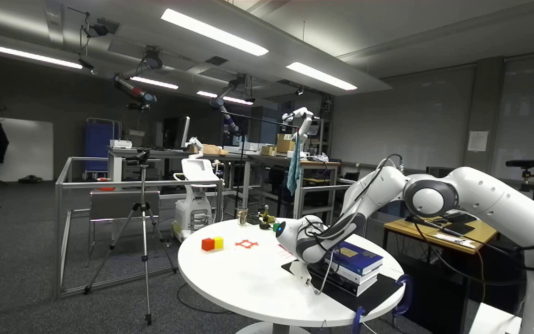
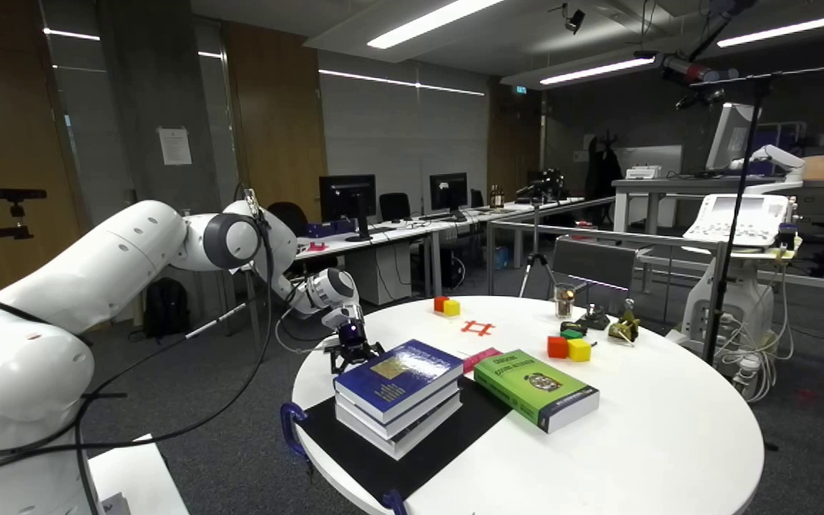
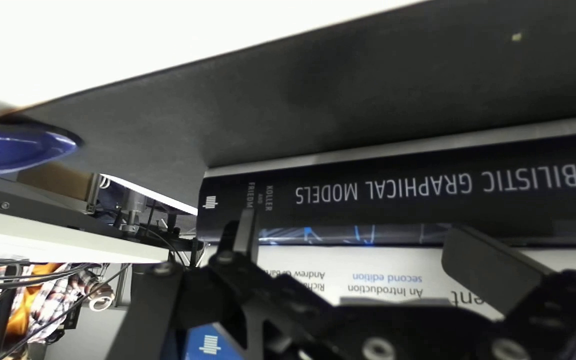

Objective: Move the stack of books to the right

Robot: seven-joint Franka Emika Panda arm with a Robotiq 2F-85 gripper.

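Gripper (image 3: 355,235) facing the stack of books (image 2: 399,393), fingers (image 3: 488,267) standing apart, contact being unclear, stack resting on black mat (image 2: 383,468) toward nine o'clock on table (image 2: 634,458) in an exterior view, spine title (image 3: 448,187) running off wrist view at three o'clock.

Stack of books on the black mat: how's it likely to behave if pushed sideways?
Probably heavy: the stack of books is three thick volumes. They may slide over one another, since nothing visible binds them together. Tipping looks unlikely, as the stack lies flat on the black mat and is wider than it is tall.
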